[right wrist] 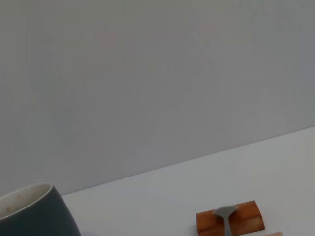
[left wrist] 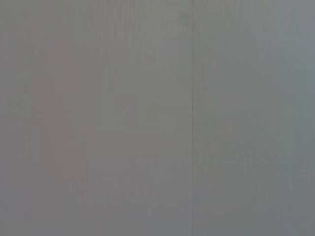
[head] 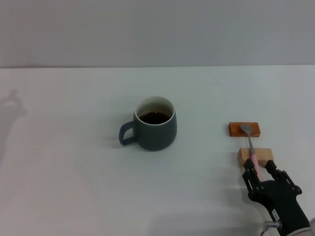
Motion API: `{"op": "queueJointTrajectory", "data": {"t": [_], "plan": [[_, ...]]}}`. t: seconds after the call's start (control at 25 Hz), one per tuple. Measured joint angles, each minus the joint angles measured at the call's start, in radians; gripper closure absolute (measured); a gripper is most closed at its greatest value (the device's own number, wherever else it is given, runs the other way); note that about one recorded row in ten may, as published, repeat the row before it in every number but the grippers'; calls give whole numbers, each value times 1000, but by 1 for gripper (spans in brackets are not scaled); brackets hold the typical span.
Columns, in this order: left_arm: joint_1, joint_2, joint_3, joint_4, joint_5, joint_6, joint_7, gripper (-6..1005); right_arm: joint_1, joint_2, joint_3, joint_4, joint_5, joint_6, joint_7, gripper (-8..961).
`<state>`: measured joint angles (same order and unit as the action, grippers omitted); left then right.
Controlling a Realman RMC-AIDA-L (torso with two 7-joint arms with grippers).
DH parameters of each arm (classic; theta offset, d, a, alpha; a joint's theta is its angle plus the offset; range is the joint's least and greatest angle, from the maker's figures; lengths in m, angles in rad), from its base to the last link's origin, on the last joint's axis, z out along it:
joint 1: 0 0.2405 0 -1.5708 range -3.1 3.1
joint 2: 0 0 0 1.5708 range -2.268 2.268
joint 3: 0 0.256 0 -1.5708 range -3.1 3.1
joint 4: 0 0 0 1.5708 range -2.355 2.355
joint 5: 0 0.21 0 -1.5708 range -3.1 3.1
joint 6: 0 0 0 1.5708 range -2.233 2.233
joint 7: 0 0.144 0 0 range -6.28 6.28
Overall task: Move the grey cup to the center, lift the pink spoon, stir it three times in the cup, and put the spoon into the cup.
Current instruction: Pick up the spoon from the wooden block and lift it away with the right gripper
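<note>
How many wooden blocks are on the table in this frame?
2. A dark reddish-brown wooden block lies under the silver bowl of the pink-handled spoon; a pale wooden block sits nearer the robot, under the handle, at the right gripper. None seem hidden.

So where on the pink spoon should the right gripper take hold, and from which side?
Probably the pale pink handle end of the pink spoon, approached from the robot's near side, where the right gripper already sits. The spoon bridges the dark wooden block and the light wooden block, bowl on the far one, so the handle is raised off the table, leaving room for fingers.
</note>
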<state>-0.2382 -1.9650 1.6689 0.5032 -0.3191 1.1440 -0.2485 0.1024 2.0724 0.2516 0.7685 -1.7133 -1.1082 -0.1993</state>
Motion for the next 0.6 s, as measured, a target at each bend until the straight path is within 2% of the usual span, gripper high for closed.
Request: {"op": "queueJointTrajectory", "data": {"t": [0.44, 0.6], "plan": [[1, 0, 1, 0, 0, 6, 0, 1001, 0, 0, 0, -4, 0, 1, 0, 448], [0, 0, 2, 0, 0, 6, 0, 1001, -2, 0, 0, -6, 0, 1, 0, 529]]}}
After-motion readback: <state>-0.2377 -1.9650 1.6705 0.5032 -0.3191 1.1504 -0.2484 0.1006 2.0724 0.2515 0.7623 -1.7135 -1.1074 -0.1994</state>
